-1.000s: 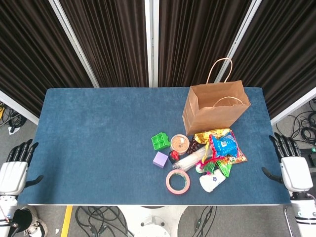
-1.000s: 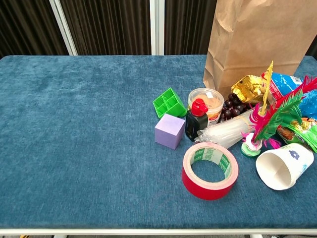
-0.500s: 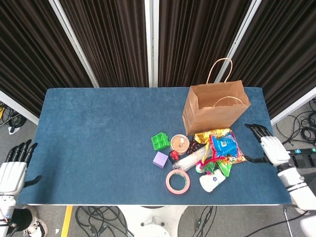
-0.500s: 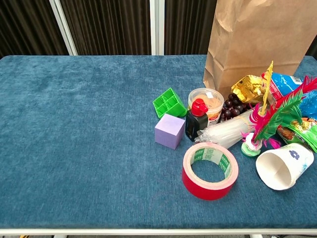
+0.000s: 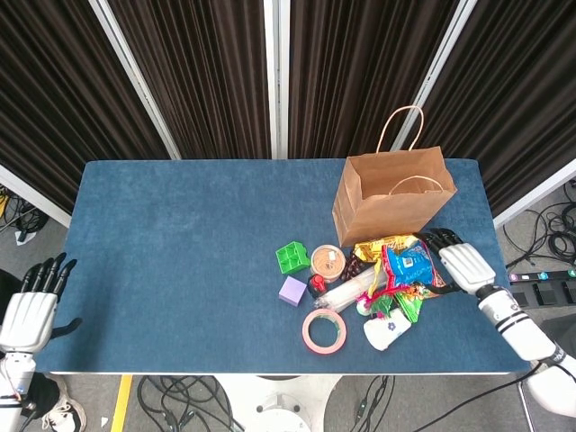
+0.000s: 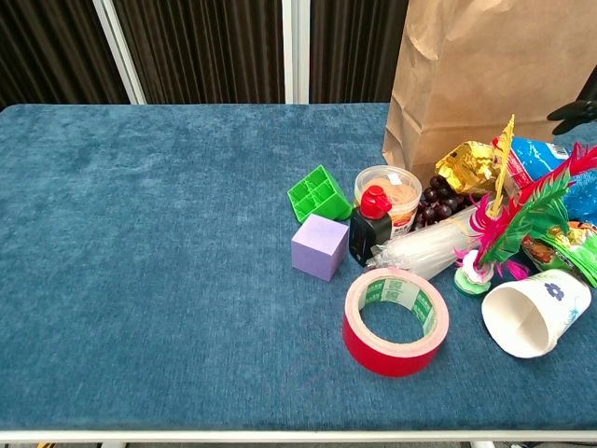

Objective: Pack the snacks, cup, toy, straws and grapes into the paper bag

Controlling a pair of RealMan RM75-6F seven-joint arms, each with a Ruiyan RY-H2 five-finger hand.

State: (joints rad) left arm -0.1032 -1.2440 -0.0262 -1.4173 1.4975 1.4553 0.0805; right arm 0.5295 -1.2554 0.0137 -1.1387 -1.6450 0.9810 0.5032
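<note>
The brown paper bag stands upright and open at the back right of the table. In front of it lies a pile: a blue snack packet, a gold snack packet, dark grapes, a bundle of clear straws, a feathered toy and a white paper cup on its side. My right hand hovers open just right of the blue packet, holding nothing. My left hand hangs open off the table's left edge.
A red tape roll, a green block, a purple cube, a round tub and a small red-capped bottle sit left of the pile. The blue cloth covers the table.
My right hand has come in from beyond the table's right edge, leftward and toward the bag, to the side of the snack pile. The left hand has barely shifted.
</note>
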